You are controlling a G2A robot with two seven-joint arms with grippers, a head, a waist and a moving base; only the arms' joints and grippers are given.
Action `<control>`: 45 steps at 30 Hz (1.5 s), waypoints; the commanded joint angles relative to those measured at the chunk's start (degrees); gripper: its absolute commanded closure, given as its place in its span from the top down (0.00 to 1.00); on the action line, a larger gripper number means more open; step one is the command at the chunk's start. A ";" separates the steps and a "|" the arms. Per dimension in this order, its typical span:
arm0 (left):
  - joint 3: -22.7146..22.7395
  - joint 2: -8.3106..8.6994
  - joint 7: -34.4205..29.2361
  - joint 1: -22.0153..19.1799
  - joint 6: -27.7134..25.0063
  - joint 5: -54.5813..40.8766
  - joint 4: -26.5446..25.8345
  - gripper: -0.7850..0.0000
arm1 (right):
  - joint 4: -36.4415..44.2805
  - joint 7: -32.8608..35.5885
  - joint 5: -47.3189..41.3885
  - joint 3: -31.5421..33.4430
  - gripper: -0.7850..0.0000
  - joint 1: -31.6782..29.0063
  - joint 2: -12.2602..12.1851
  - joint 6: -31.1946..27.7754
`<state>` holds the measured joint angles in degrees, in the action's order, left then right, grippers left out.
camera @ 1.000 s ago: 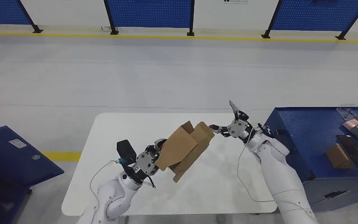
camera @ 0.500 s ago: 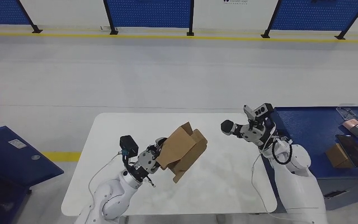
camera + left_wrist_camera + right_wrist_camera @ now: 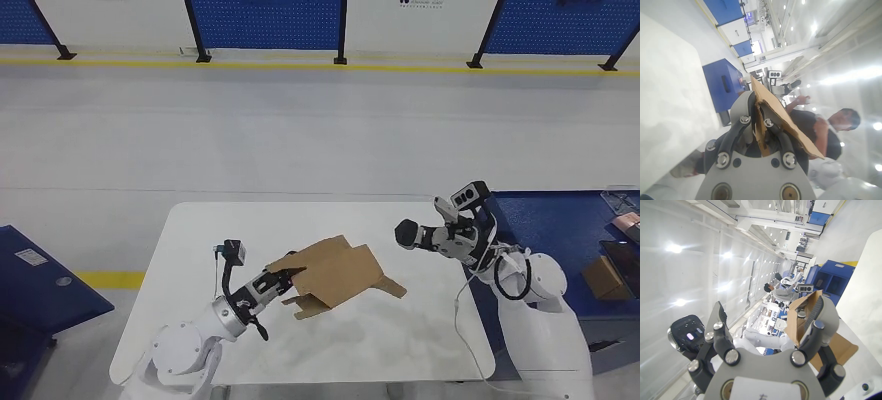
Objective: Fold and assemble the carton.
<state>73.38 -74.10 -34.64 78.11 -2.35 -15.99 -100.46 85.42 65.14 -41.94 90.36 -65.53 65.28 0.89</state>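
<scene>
While the left tool [image 3: 283,281] stays clamped on the near edge of the carton [image 3: 340,270], the carton hangs low over the middle of the counter [image 3: 200,250]. Its far flap is spread toward the right side and seems to hang clear of the surface. The left wrist view shows both fingers pinched on a single layer of cardboard. The right tool [image 3: 404,232] hangs above the counter's right part, well apart from the carton, with its fingers spread and nothing between them.

The step in hand looks like turning the half-opened carton in the air so the right tool can take its far end. To do it well, the left clamp should hold firm without crushing the edge, and it should keep the lower panel clear of the counter. The right tool should come in at the free flap with its fingers apart and grip it by the edge, not across the panel, so the cardboard folds where it is scored. A loose hold could let the carton swing or slide.

A second ago the carton stood tilted up between both tools, with the right one at its far corner. Since then the right tool has drawn back. The left arm has come down, and the carton has dropped and spread flatter.
</scene>
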 commanded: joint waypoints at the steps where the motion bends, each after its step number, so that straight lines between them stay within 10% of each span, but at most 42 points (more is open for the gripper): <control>1: 0.04 -0.10 -0.73 -0.88 2.18 -4.94 0.55 0.00 | -0.06 -0.23 -0.73 -0.11 1.00 0.04 0.03 0.63; 14: -0.01 -0.11 -0.61 -0.79 2.29 -5.09 0.56 0.00 | 0.09 -0.47 -0.66 -0.15 1.00 -0.02 0.03 0.66; 29: 1.96 1.53 -11.61 -2.35 20.57 -9.78 -0.01 0.00 | 0.99 12.44 2.93 -3.33 1.00 2.26 -1.61 11.36; 45: 1.02 2.18 -11.43 -3.64 21.67 -11.71 2.32 0.00 | -0.15 17.36 2.25 -12.76 1.00 5.14 -1.61 15.44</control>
<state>74.50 -71.96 -46.12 74.52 19.30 -27.69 -98.19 85.35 82.59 -39.48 77.66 -60.58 63.70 16.18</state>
